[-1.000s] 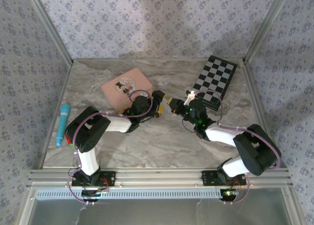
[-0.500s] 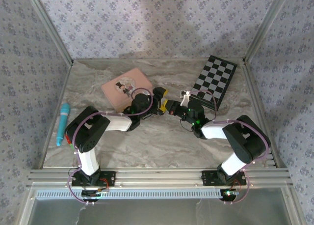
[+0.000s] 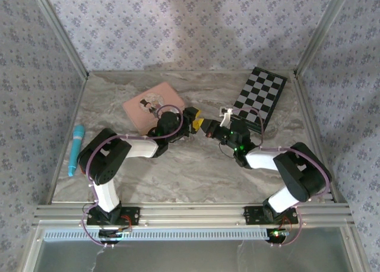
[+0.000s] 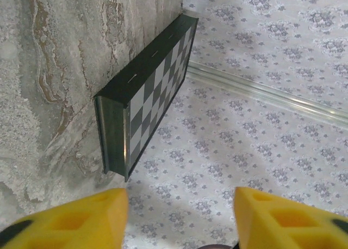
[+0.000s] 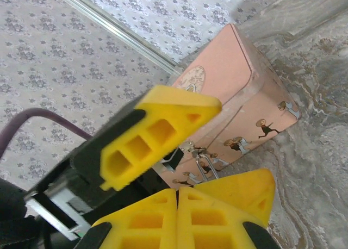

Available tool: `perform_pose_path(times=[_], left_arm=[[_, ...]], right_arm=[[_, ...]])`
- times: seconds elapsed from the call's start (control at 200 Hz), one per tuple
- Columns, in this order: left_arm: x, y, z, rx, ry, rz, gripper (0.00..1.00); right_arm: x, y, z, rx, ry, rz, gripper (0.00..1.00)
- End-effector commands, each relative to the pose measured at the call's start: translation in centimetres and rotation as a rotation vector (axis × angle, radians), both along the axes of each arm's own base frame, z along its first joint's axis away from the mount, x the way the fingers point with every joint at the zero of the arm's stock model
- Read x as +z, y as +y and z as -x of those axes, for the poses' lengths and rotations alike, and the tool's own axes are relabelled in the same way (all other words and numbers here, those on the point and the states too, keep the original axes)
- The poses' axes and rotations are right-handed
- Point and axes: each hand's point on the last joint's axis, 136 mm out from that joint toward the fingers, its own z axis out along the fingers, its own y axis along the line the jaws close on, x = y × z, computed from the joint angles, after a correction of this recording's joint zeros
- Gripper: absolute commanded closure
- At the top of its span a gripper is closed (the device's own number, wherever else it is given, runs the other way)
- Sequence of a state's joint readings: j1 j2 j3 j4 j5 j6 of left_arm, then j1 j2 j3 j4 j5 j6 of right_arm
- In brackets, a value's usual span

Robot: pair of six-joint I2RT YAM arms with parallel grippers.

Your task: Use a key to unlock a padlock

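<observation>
In the top view my left gripper (image 3: 192,118) and right gripper (image 3: 208,127) meet tip to tip at mid-table, right of the pink box (image 3: 155,105). The right wrist view has my right gripper (image 5: 177,192) shut, its yellow pads pressed flat together. The left gripper's fingers (image 5: 157,130) straddle those tips, one above and one at the lower right. A thin silvery wire loop with a small metal piece (image 5: 200,161) sticks up between them. The padlock's brass body and the key are hidden. My left gripper (image 4: 179,208) stands open, with a bare gap between its pads.
A folded chessboard (image 3: 260,97) lies at the back right, a few centimetres beyond the right wrist. A blue cylinder (image 3: 76,148) lies along the left edge. Patterned walls and aluminium rails close the table on three sides.
The right gripper has moved slightly left and meets the left gripper. The left gripper has shifted slightly toward it, and its jaws have narrowed.
</observation>
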State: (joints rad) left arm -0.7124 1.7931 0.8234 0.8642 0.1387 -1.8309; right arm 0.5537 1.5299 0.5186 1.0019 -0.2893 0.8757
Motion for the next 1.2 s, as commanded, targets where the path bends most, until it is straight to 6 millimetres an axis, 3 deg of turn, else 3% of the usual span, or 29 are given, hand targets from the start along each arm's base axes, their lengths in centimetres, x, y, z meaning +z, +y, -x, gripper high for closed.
perform_pose_path(times=[0.0,0.28,0.525,0.575,0.705,0.785,1.074,1.194], left_arm=[[1.7,0.1,-0.3,0.006,-0.046,0.018,0.54],[1.6,0.2,-0.2,0.003,-0.050,0.000,0.90],[1.7,0.4,-0.3,0.003,-0.073,-0.028,1.00],[1.8,0.4,-0.2,-0.002,-0.086,-0.045,1.00],[2.5,0.6,-0.4,-0.017,-0.185,-0.147,1.00],[3.6,0.7,-0.4,-0.044,-0.296,-0.264,1.00],[9.8,-0.3,1.4,-0.162,-0.832,-0.621,1.00],[11.0,-0.8,2.3,-0.197,-0.965,-0.627,1.00]], right_arm=[[0.2,-0.3,0.3,0.007,-0.005,0.004,1.00],[0.6,-0.6,0.1,-0.004,-0.007,-0.006,1.00],[1.2,-1.8,0.1,-0.031,-0.016,-0.004,1.00],[1.4,-2.0,0.0,-0.035,-0.018,-0.002,0.99],[1.8,-3.7,0.0,-0.065,-0.012,0.019,0.64],[2.1,-4.9,0.1,-0.073,-0.010,0.040,0.52],[4.3,-6.0,1.6,0.034,-0.036,0.046,0.45],[5.6,-4.9,2.4,0.132,-0.065,-0.002,0.58]])
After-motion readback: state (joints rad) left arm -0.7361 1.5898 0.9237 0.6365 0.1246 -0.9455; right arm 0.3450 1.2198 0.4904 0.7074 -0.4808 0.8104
